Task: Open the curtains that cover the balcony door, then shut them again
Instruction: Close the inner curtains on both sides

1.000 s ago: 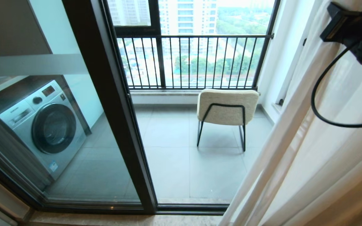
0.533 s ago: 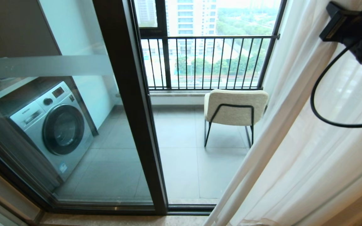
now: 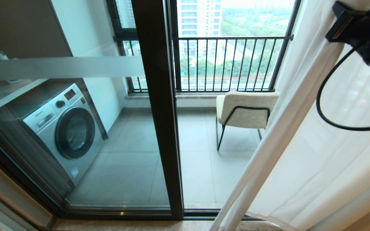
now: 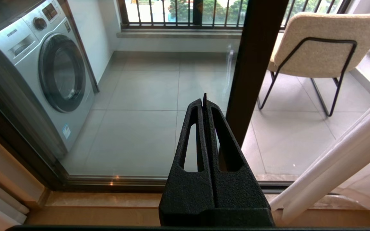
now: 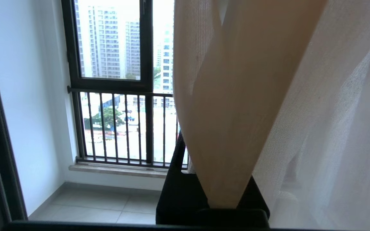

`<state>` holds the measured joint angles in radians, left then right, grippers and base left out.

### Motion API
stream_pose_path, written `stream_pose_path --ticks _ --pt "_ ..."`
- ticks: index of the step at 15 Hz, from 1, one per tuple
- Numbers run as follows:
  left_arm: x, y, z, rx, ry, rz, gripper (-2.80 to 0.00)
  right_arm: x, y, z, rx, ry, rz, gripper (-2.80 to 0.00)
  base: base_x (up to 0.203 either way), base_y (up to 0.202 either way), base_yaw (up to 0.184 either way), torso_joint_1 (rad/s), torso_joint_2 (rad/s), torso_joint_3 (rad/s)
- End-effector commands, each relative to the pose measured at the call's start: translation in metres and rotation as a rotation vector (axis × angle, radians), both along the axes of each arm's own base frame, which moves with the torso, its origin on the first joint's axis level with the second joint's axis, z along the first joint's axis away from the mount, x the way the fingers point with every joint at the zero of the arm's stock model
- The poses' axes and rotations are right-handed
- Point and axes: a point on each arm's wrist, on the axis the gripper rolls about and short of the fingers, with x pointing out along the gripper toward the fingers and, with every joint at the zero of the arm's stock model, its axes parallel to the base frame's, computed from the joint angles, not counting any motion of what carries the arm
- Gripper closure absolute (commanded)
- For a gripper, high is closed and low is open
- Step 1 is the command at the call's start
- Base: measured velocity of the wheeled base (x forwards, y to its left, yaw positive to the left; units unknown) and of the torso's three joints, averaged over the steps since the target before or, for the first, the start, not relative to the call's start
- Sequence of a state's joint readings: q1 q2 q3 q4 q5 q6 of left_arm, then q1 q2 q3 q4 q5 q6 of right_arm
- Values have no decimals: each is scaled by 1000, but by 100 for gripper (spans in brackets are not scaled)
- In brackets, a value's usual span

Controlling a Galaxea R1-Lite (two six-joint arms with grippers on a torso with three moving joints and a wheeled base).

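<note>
The balcony door (image 3: 75, 144) is a glass panel with a frosted stripe and a black frame (image 3: 159, 112). To the right of the frame the way onto the balcony shows untinted. The sheer white curtains (image 3: 300, 144) hang on the right, their edge slanting down to the sill. My right gripper (image 5: 185, 141) is raised at the upper right and shut on a fold of curtain (image 5: 236, 112), which hides most of its fingers. My left gripper (image 4: 204, 99) is parked low before the glass, shut and empty, with the curtain's hem (image 4: 342, 163) off to its side.
On the balcony, a silver washing machine (image 3: 66, 131) stands behind the glass on the left, a cream chair (image 3: 246, 110) with black legs near the barred railing window (image 3: 230, 61). A stone sill (image 3: 124, 224) runs along the door's foot. A black cable (image 3: 326, 112) loops from my right arm.
The whole head view has slid right, so the camera has moved left. My right gripper keeps its place in the picture, and the curtain's edge has come closer to the door frame.
</note>
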<state>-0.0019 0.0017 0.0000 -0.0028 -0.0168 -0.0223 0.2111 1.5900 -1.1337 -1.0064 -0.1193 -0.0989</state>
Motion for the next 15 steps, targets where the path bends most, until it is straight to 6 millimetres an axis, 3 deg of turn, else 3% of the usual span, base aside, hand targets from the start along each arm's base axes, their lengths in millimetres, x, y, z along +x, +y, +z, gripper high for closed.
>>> stream_pose_path --ticks 1,15 --pt "0 0 0 -1 0 0 0 -1 0 1 1 -7 0 0 0 189 1 5 1 -4" --pt "0 0 0 -1 0 -1 0 5 15 -5 -6 6 42 0 0 190 1 3 2 3"
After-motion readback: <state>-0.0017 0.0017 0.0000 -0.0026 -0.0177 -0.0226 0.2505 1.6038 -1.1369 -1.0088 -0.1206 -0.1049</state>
